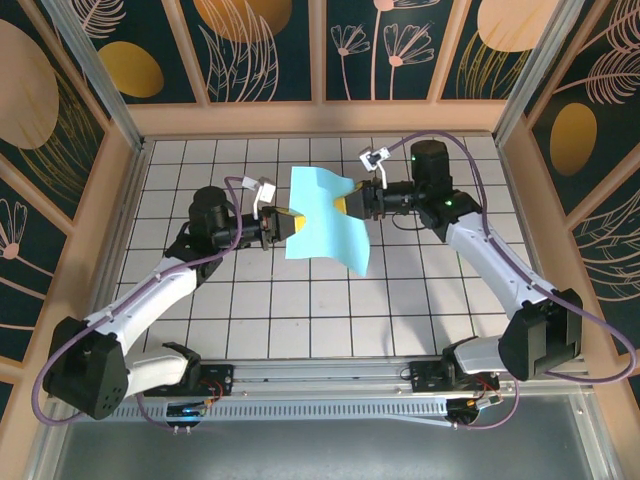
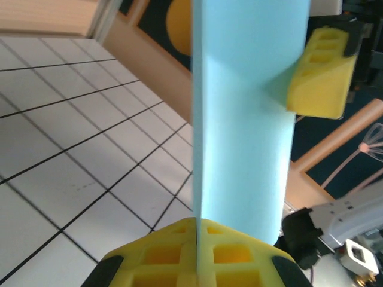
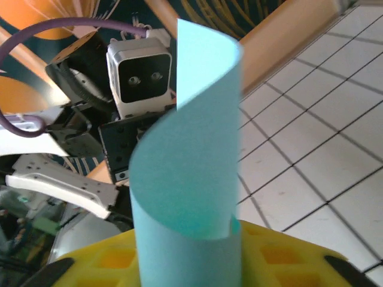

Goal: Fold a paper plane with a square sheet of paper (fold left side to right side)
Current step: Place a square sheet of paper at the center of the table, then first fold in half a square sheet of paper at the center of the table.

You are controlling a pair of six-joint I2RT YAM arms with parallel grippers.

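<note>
Held up in the air, well clear of the surface (image 1: 300, 300): the sheet of paper (image 1: 325, 220), between both arms. Clamped fully on its left edge by the left end effector (image 1: 283, 228), yellow pads (image 2: 233, 254) pressed together with the paper pinched edge-on between them. Met at the opposite edge, straight across the sheet, by the right end effector (image 1: 350, 205). Paper between the pads there, but slack, not gripped.

Long axis front to back, bowed and curled rather than flat. For the fold, probably a matter of carrying the left edge rightward to meet the far edge.

Hard to make out: any crease, the drooping lower corner, and the right side's far pad behind the paper.
</note>
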